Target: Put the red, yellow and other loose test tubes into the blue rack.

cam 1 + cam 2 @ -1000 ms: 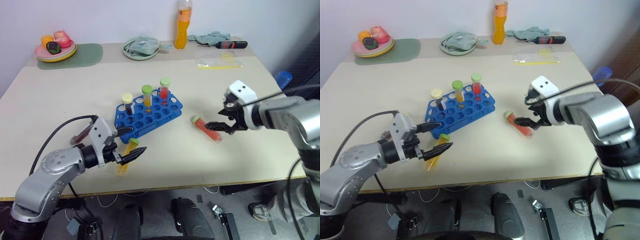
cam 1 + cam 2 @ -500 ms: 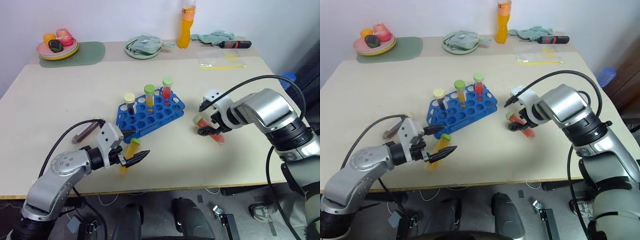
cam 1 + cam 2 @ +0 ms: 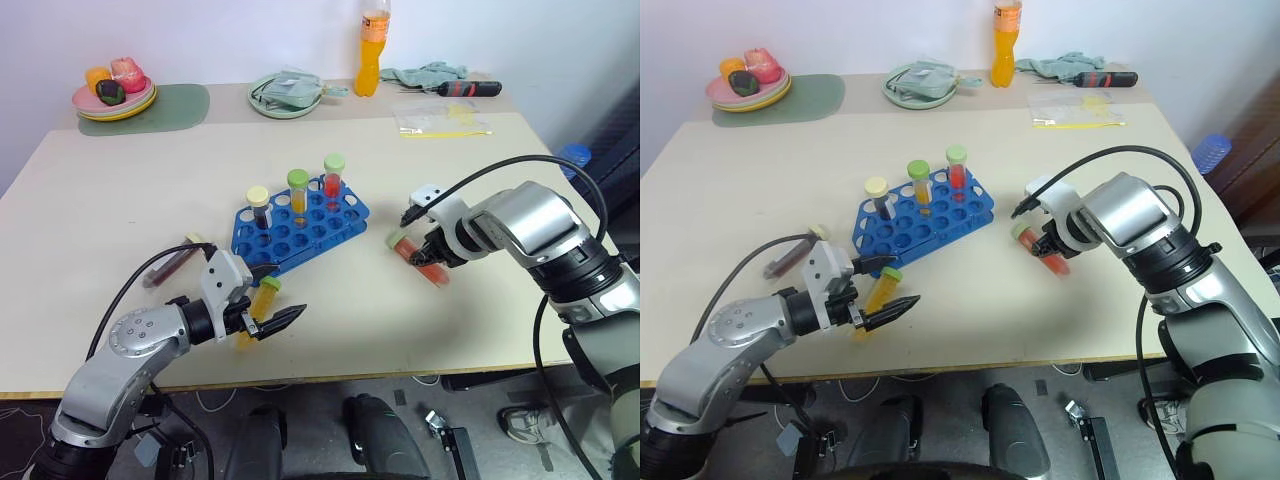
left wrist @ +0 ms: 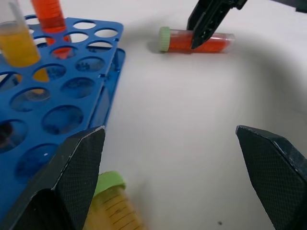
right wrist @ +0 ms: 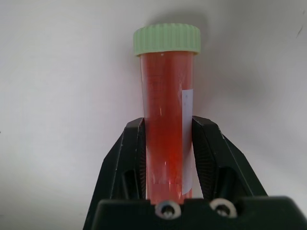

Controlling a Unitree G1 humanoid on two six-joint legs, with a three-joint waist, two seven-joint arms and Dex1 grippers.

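A red test tube with a green cap lies on the table right of the blue rack. My right gripper points down at it and is shut on its body. A yellow tube with a green cap lies in front of the rack, between the spread fingers of my open left gripper, which does not hold it. A dark maroon tube with a cream cap lies left of the rack. Three capped tubes stand in the rack's back row.
At the table's far edge stand an orange drink bottle, a green plate with a cloth, stacked plates on a green mat, a screwdriver and a plastic bag. The table's front edge runs just below my left gripper.
My right gripper has tilted down onto the red tube and shut on it. The left gripper stays open by the yellow tube, hardly moved.
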